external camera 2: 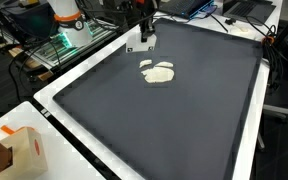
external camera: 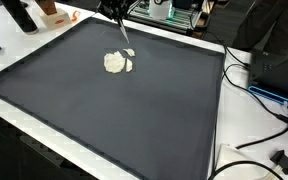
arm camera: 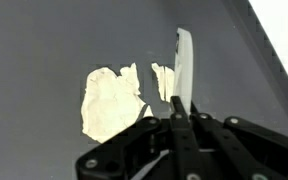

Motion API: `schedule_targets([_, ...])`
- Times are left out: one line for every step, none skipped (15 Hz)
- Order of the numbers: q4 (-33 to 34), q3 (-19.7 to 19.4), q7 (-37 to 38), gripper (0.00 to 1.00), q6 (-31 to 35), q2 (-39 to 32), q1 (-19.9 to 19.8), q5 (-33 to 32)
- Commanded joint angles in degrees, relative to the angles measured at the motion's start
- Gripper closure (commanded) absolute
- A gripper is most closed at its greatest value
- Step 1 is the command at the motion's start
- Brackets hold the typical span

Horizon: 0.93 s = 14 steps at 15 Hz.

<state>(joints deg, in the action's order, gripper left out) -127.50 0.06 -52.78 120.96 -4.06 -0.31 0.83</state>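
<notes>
- The gripper is seen at the bottom edge of the wrist view, with its fingers drawn close together. They are clamped on the near edge of a thin white plate.
- The white plate is held by one edge. Its long side runs across the fingertips, up the wrist view. In an exterior view it slants down from the gripper toward the mat. Whether its far edge touches the surface cannot be told.
- The cream-coloured pieces lie flat just beyond the fingertips, toward the left edge of the wrist view. A large ragged piece is noted, and a smaller one just beside the plate. Contact between plate and small piece cannot be confirmed.
- In both exterior views the pieces are found in the part of the mat nearer the arm, directly below and in front of the gripper.
- The dark mat covers nearly the whole of the white table. Only a pale border is left bare.
- One container is recorded: a carton at a table corner, well apart from the gripper. Its contents are not visible.
- Cables are noted beyond the table edge.
</notes>
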Motion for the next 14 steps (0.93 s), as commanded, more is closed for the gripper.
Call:
schedule_targets([0.45,-0.04,-5.83,0.99,0.94,-2.33,-0.84,-2.58])
schedule_targets([0.69,-0.06,-6.54,0.99,1.09,-3.02,-0.92,-3.51])
schedule_targets([0.86,-0.1,-6.49,0.99,1.83,-3.65,-0.96,-5.0])
schedule_targets([0.86,0.02,-7.6,0.99,2.88,-4.13,-1.08,-5.32])
schedule_targets([0.99,0.11,-7.94,0.99,4.22,-4.78,-1.15,-6.05])
schedule_targets([1.06,0.19,-8.54,0.99,5.69,-5.37,-1.23,-6.5])
schedule_targets([1.16,0.37,-9.71,0.99,7.16,-5.97,-1.4,-6.11])
schedule_targets([1.3,0.53,-10.74,0.99,8.68,-6.67,-1.55,-5.55])
schedule_targets([1.57,0.67,-12.0,0.99,9.59,-7.45,-1.71,-5.17])
schedule_targets([1.87,0.68,-13.15,0.99,9.88,-8.19,-1.84,-5.49])
schedule_targets([2.03,0.68,-14.02,0.99,10.23,-8.73,-1.95,-5.71])
schedule_targets([2.3,0.82,-15.42,0.99,10.29,-9.32,-2.15,-5.43])
schedule_targets([2.55,0.96,-16.74,0.99,10.65,-9.96,-2.25,-5.66])
schedule_targets([2.69,1.06,-17.7,0.99,11.24,-10.46,-2.36,-5.56])
